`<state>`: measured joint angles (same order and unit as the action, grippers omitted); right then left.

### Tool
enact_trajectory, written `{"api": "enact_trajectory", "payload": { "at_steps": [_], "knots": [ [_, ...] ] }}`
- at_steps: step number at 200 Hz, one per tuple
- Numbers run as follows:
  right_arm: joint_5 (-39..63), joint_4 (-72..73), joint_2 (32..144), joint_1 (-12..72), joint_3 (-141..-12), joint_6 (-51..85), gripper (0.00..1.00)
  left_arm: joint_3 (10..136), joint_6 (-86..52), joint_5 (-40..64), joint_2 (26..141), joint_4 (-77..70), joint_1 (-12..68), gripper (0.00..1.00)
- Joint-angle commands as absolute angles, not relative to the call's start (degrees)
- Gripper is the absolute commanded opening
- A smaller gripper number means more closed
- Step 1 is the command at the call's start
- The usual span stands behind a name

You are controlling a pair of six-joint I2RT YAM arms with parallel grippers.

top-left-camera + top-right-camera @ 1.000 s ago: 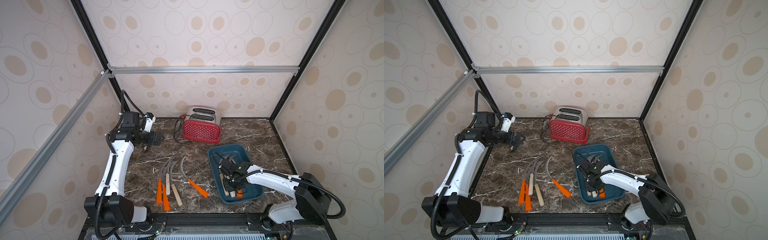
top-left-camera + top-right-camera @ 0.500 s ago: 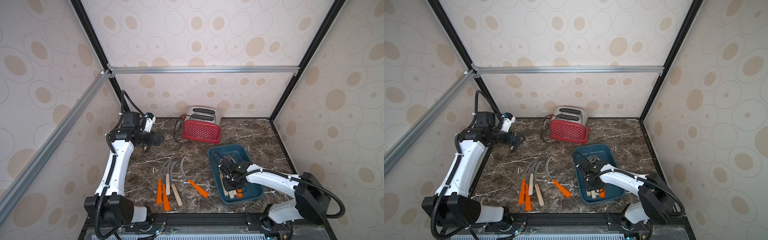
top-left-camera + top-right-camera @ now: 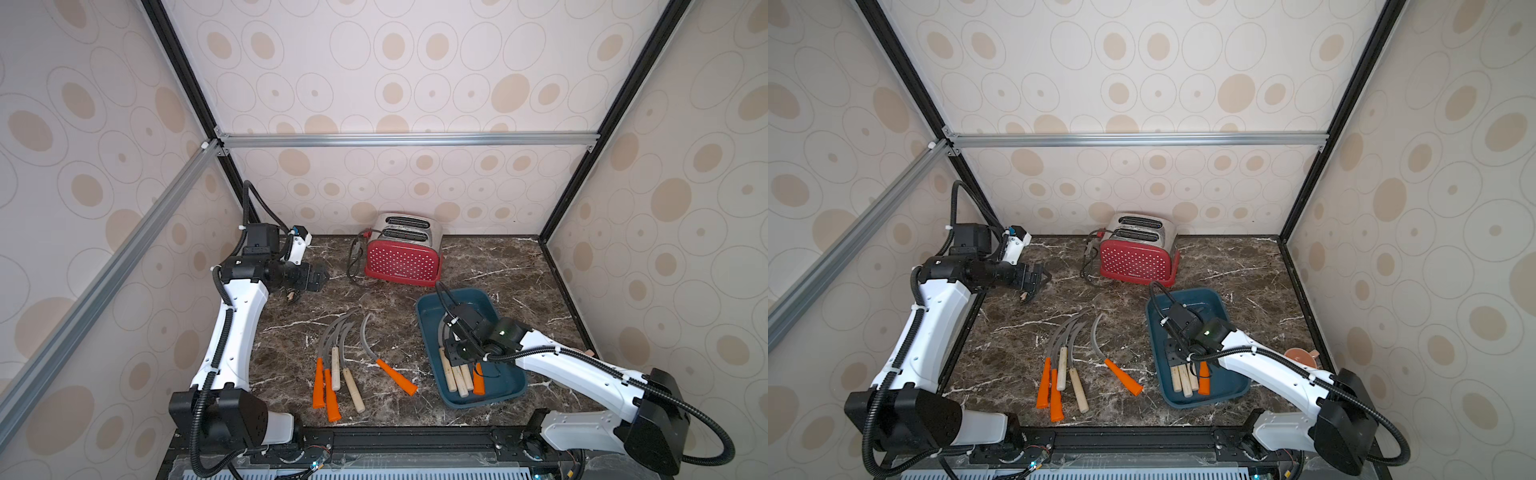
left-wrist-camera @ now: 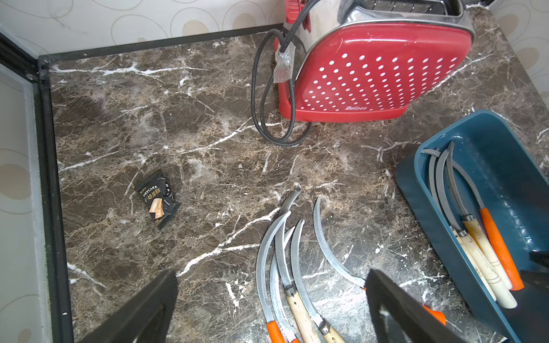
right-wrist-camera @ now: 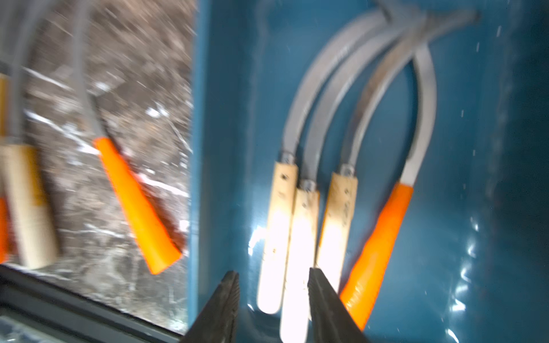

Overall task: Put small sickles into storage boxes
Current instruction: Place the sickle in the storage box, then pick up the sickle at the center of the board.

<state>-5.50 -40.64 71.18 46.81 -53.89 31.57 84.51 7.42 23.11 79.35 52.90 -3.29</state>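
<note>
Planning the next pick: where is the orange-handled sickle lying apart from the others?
In both top views the lone sickle lies on the marble between the four bunched sickles and the teal tray, handle toward the front.

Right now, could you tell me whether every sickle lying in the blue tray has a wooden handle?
No: beside three wooden-handled sickles, the blue tray holds one orange-handled sickle.
</note>
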Motion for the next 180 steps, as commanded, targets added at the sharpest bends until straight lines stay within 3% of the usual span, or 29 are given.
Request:
{"api": "enact_trajectory", "payload": {
  "at_steps": [1, 37, 139, 180],
  "knots": [
    [-1.27, -35.69, 72.18, 46.43, -57.27, 27.87, 0.43, 86.22, 8.46, 23.45, 79.40, 54.73, -3.60, 0.99],
    [8.42, -34.16, 79.05, 48.37, -62.86, 24.57, 0.45, 86.20, 7.14, 19.73, 79.72, 54.82, -3.69, 0.99],
    [16.44, -41.30, 92.95, 53.64, -71.89, 18.56, 0.49, 87.01, 4.20, 18.52, 79.10, 56.41, -3.72, 0.99],
    [15.33, -43.69, 98.17, 55.80, -74.32, 17.25, 0.50, 86.36, 5.20, 18.05, 78.84, 56.12, -3.71, 0.99]
  ]
}}
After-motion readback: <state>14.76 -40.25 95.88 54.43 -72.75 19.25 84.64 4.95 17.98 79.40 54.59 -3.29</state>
